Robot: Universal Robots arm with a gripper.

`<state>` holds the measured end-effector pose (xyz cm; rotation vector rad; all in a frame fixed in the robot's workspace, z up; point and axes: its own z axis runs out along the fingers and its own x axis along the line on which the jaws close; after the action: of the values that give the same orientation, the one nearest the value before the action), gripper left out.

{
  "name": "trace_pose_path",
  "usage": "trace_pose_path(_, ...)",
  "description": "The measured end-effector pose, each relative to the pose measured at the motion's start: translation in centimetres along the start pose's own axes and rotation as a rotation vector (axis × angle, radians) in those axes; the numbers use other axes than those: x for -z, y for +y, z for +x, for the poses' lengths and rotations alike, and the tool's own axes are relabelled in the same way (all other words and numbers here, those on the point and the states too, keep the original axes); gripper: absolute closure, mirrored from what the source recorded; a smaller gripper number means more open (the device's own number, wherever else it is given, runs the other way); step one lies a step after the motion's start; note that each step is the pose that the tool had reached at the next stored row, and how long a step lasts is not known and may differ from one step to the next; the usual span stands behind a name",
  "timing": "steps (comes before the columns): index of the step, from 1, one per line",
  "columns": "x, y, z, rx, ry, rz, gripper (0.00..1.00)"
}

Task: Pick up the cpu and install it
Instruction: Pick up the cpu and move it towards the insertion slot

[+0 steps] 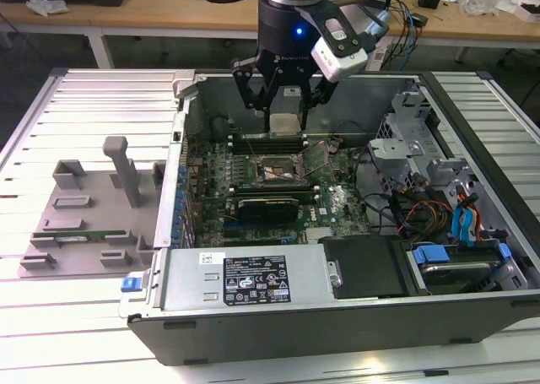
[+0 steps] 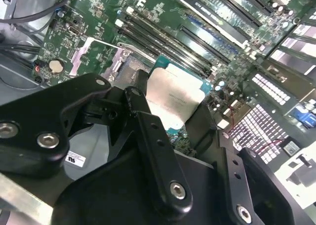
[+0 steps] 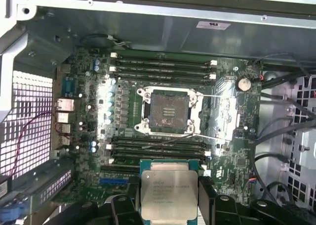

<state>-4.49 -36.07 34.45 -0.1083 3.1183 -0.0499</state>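
Note:
My gripper (image 1: 283, 118) hangs inside the open computer case (image 1: 177, 181), near its back wall, and is shut on the cpu (image 1: 286, 121). The cpu (image 3: 169, 193) is a flat square chip with a silver-grey metal top and green rim, pinched by its side edges between the black fingers (image 3: 132, 198). In the second wrist view the cpu (image 2: 173, 99) is held above the green motherboard (image 2: 222, 17). The cpu socket (image 3: 169, 110) lies open and bare, its metal load plate (image 3: 224, 117) swung aside. The chip is held in the air, off to one side of the socket (image 1: 278, 171).
Memory slots (image 3: 163, 69) flank the socket on two sides. A power supply (image 1: 245, 278) fills the case's near edge, and a drive cage with cables (image 1: 439, 207) fills the exterior view's right. A grey plastic tray with posts (image 1: 84, 215) holds a green memory stick (image 1: 76, 229) outside the case.

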Motion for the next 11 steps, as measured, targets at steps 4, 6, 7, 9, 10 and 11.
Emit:
trace_pose_path(4, -0.89, 0.94, -0.44, 0.0, 0.0004, 0.0002, 0.45)
trace_pose_path(6, -1.44, 1.22, -0.59, 0.0, 0.0006, 0.0003, 0.45)
trace_pose_path(7, -1.58, 1.26, -0.61, 0.0, 0.0006, 0.0004, 0.45)
trace_pose_path(9, -1.95, 1.33, -0.64, 0.0, 0.0007, 0.0005, 0.45)
trace_pose_path(10, -2.13, 1.35, -0.65, 0.0, 0.0007, 0.0003, 0.45)
trace_pose_path(11, -2.4, 1.37, -0.66, 0.0, 0.0007, 0.0004, 0.45)
